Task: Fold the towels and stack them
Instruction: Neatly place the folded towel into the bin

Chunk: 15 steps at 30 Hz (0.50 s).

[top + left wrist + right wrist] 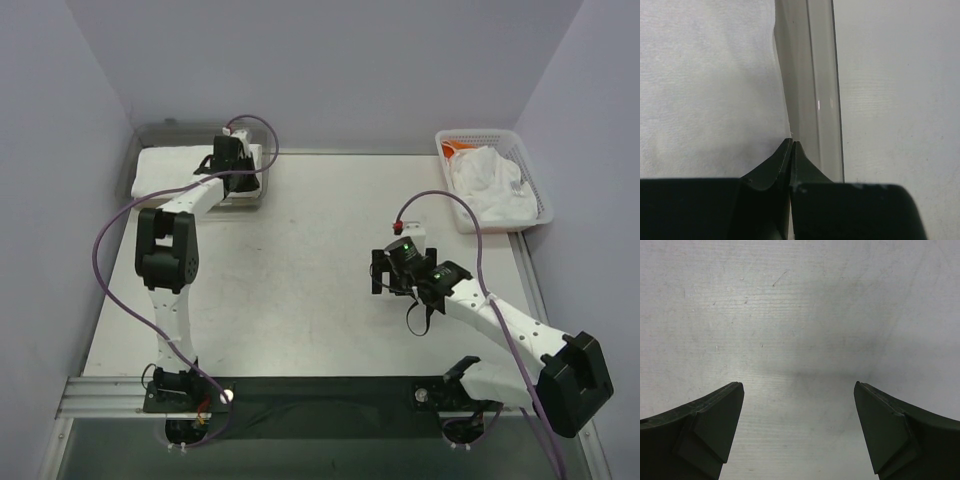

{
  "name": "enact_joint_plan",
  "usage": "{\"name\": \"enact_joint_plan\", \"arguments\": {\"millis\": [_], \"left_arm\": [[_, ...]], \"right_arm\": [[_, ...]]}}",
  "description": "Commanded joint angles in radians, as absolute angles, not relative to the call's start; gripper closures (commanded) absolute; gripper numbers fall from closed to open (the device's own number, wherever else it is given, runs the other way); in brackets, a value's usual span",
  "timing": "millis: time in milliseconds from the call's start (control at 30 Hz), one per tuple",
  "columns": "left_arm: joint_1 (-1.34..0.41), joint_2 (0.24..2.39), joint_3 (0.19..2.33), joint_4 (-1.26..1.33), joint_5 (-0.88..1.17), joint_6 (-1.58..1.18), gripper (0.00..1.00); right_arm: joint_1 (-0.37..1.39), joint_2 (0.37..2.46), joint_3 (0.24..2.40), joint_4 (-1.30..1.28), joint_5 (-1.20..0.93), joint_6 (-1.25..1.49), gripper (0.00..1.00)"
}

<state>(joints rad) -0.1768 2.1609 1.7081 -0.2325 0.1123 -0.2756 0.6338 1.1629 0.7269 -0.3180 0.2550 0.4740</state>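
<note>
Nearest me, the right gripper is hanging with its fingers wide apart over the table, the crumpled towels lying at its one o'clock in the basket, nearer this arm than the left gripper, which is sitting pinched together at eleven o'clock, at the edge of the folded towel beside the tray wall.

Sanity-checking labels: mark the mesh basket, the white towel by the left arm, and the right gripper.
mesh basket (pixel 500 227): top external view, on its near rim.
white towel (pixel 168 170): top external view, on its bare left part.
right gripper (pixel 799 385): right wrist view, midway between the open fingertips.
</note>
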Motion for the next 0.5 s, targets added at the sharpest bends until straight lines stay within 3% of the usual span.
{"name": "enact_joint_plan", "arguments": {"millis": [0,267,467], "left_arm": [[-0.173,2.19,1.759,-0.271,0.149,-0.258,0.94],[-0.166,2.272,1.897,-0.426,0.15,-0.256,0.91],[-0.166,2.123,1.905,-0.428,0.166,-0.265,0.8]], "right_arm": [[0.627,1.101,0.724,-0.336,0.279,0.471,0.03],[0.626,0.976,0.718,-0.374,0.305,0.468,0.03],[0.624,0.87,0.732,-0.406,0.374,0.427,0.03]]}}
